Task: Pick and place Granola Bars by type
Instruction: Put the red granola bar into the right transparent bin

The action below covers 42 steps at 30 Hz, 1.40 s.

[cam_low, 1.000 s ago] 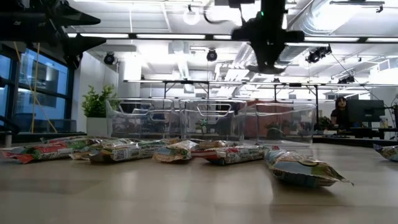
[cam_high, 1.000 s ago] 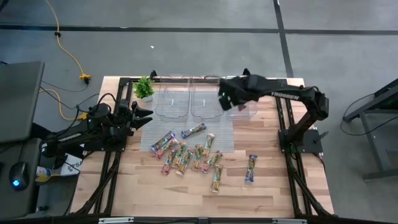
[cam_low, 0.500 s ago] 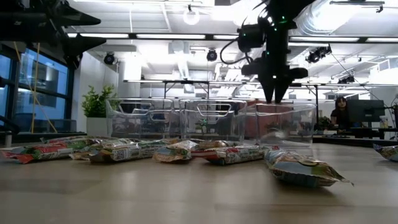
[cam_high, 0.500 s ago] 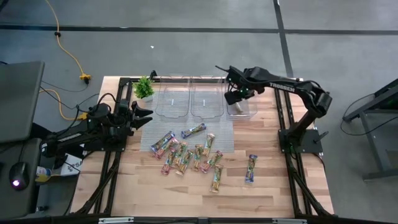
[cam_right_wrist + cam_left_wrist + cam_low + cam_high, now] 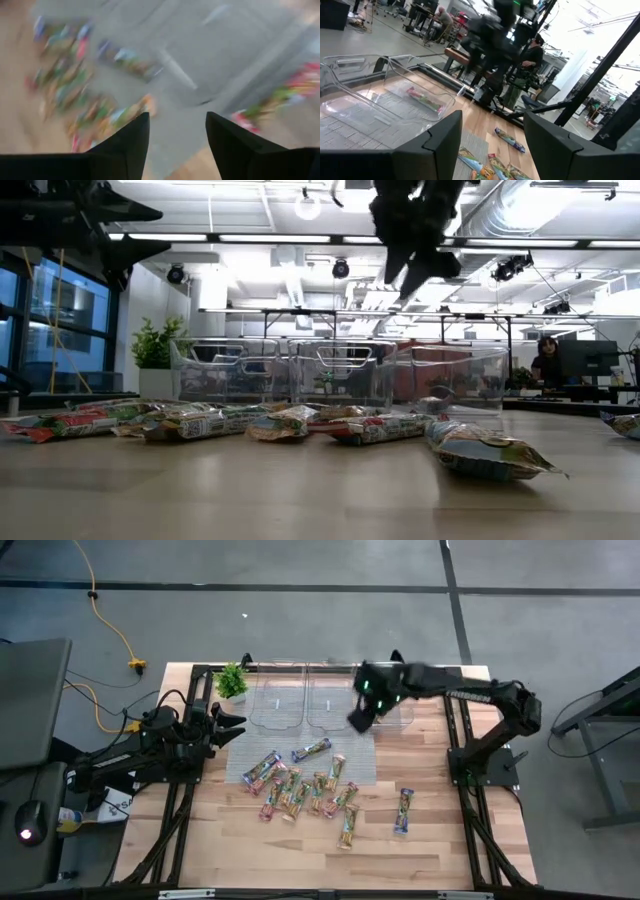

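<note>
- Along the far edge of the counter [image 5: 420,860] stand three clear bins [image 5: 331,700] in a row, a small green plant [image 5: 232,680] just beside them at the far-left corner.
- Right-hand bin [image 5: 390,95] holds one red/pink bar [image 5: 424,99], seen from the left wrist view. The other two bins look empty, as far as I can tell.
- Right end effector [image 5: 362,716] hangs over the near edge of the bins, between the middle and right one, high above the counter in the low view. Fingers [image 5: 125,145] are apart with nothing between them, so it carries no bar.
- Left end effector [image 5: 228,726] waits over the left part of the counter, level with the bins. Its fingers [image 5: 440,145] are spread and empty.
- Granola Bars [image 5: 300,788]: about a dozen lie in a loose cluster mid-counter, partly on the grey mat [image 5: 365,765]. One blue/purple bar [image 5: 311,750] sits at the cluster's far side, closest to the bins.
- One bar [image 5: 403,810] lies apart toward the right edge, off the mat.
- Progress, my read: very early. One bar sorted, nearly the whole pile left, two bins unused.
- Next call is likely a pick from the cluster. Bars overlap there, so grabbing two at once is the risk.
</note>
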### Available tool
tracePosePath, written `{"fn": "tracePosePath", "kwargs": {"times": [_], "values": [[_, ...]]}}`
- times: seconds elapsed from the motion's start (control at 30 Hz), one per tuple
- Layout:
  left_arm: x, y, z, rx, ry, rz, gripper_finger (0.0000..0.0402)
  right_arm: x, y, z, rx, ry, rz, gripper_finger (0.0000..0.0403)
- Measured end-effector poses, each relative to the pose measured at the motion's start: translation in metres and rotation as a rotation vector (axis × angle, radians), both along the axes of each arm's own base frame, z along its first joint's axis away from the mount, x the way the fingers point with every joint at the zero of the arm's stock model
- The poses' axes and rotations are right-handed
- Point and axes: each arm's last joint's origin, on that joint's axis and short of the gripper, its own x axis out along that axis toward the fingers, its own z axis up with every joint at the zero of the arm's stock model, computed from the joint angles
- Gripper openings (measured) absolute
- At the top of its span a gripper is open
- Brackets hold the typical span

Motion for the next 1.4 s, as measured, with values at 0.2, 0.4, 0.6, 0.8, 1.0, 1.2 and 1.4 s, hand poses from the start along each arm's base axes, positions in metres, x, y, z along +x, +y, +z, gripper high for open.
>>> {"fn": "tracePosePath", "kwargs": {"times": [0.2, 0.4, 0.6, 0.8, 1.0, 1.2, 1.4], "values": [[0.0, 0.0, 0.0, 0.0, -0.001, 0.01, 0.0204, 0.022, 0.085, -0.012, -0.177, 0.008, 0.548, 0.018], [0.0, 0.0, 0.0, -0.001, -0.001, 0.011, 0.0204, 0.033, 0.13, -0.035, -0.363, 0.074, 0.879, 0.0182], [0.0, 0.0, 0.0, -0.001, 0.0, 0.014, 0.0204, 0.055, 0.142, -0.078, -0.221, 0.103, 1.027, 0.0191], [0.0, 0.0, 0.0, -0.001, 0.0, 0.013, 0.0204, 0.069, 0.147, -0.104, -0.191, 0.103, 1.085, 0.0218], [0.0, 0.0, 0.0, -0.001, -0.001, 0.013, 0.0204, 0.077, 0.149, -0.125, -0.218, 0.132, 1.124, 0.0224], [0.0, 0.0, 0.0, -0.001, -0.001, 0.013, 0.0204, 0.08, 0.149, -0.14, -0.213, 0.175, 1.132, 0.0224], [0.0, 0.0, 0.0, -0.001, -0.001, 0.013, 0.0204, 0.079, 0.149, -0.149, -0.205, 0.205, 1.119, 0.0224]]}}
